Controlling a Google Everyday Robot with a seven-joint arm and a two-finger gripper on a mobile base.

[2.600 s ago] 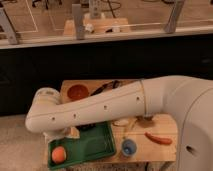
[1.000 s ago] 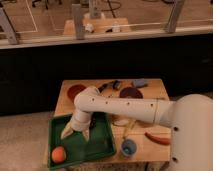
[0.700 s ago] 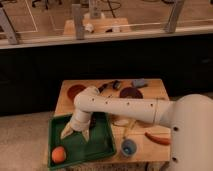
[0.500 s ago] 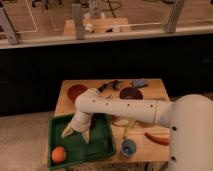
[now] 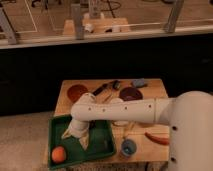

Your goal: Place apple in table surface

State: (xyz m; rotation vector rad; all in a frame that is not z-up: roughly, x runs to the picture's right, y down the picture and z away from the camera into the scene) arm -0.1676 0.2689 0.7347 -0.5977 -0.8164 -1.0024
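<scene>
Orange-red apple [image 5: 58,154] sits in a tray [image 5: 103,143] by the tan table surface [image 5: 156,95], apparently clear of the gripper [image 5: 75,140].

The arm [image 5: 125,111] lies across the middle of the tabletop [image 5: 155,95]. It covers most of a pale round thing [image 5: 116,101] there and the back right corner of the green tray [image 5: 54,131]. The hand [image 5: 76,139] hangs over the tray's middle, fingers spread, hiding the tray floor beneath it. The robot's body [image 5: 192,130] is cut off by the right and bottom edges. Several dark items [image 5: 106,88] near the tabletop's back edge cannot be identified.
</scene>
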